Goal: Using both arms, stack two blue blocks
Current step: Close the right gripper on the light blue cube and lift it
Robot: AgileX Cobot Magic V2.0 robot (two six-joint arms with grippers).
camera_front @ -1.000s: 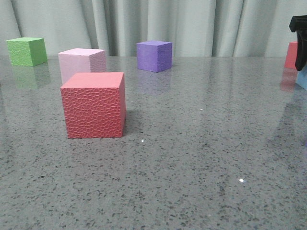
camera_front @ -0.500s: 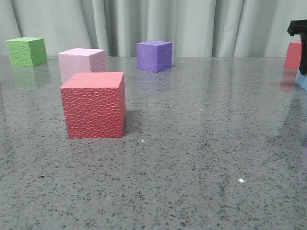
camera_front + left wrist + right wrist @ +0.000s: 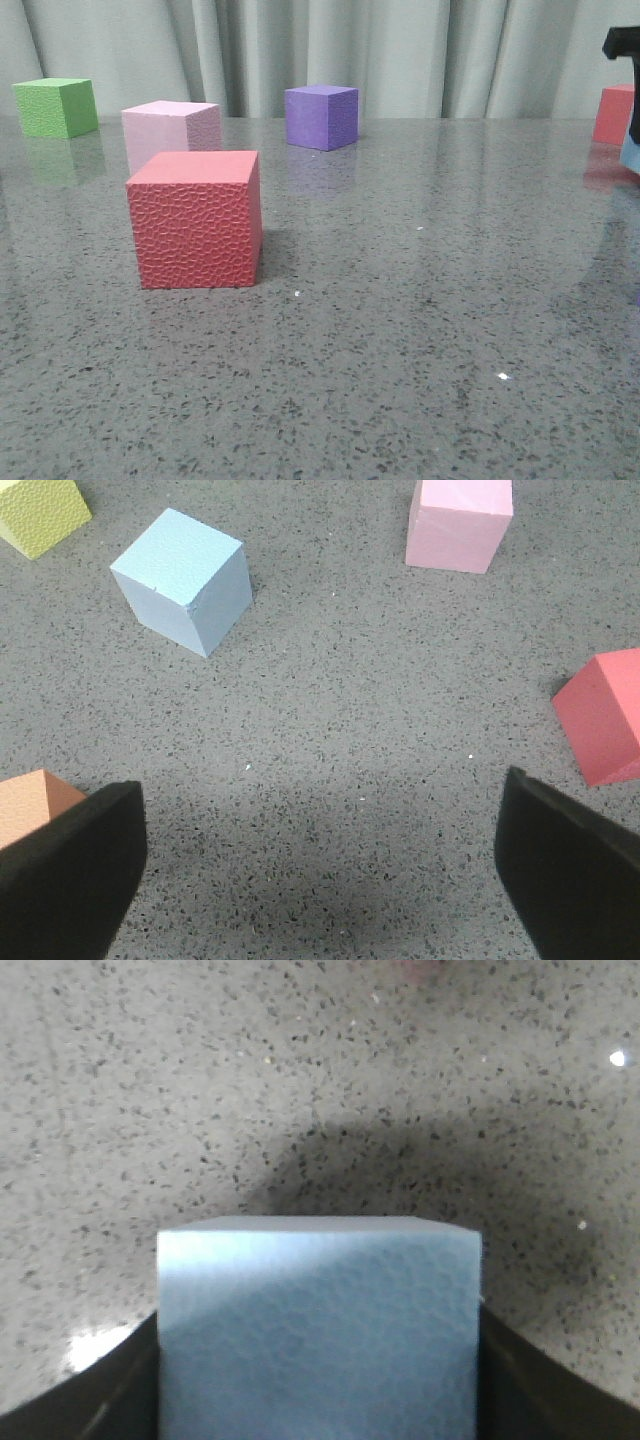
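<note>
- Your right gripper (image 3: pixel 318 1400) has a light blue block (image 3: pixel 318 1325) clamped between its dark fingers (image 3: pixel 95 1400), one pressed to each side.
- Under it, you see the block's shadow on the speckled grey table (image 3: pixel 200 1080).

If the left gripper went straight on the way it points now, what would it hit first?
Likely just the bare table. The left gripper is open, and nothing lies between its fingers; the blue block and pink block sit off to either side, though depth is unclear.

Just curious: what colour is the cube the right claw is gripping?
Light sky blue; the blue block shows best in the right wrist view, between the right gripper's fingers.
</note>
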